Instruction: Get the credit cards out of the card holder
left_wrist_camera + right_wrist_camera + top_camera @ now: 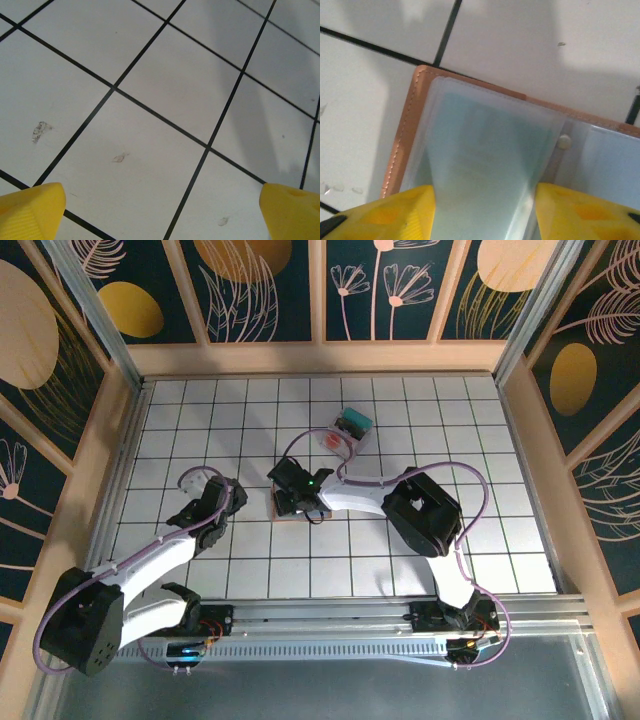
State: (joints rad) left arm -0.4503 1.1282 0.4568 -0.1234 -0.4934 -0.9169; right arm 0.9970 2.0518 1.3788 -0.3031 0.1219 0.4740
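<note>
A small clear plastic box (352, 430) holding red and teal items sat toward the far middle of the white gridded tabletop (450, 420). Nearer, at the centre, the flat tan-brown leather card holder (402, 145) lay open beneath the right end effector (485, 200). It showed a stitched edge and a transparent plastic sleeve (485, 150) tinted pale blue-green. That sleeve ran up between the half-parted yellow fingers (395, 212); whether they pinched it could not be told. The left end effector (162, 200) gaped wide over bare tiles, holding nothing.
</note>
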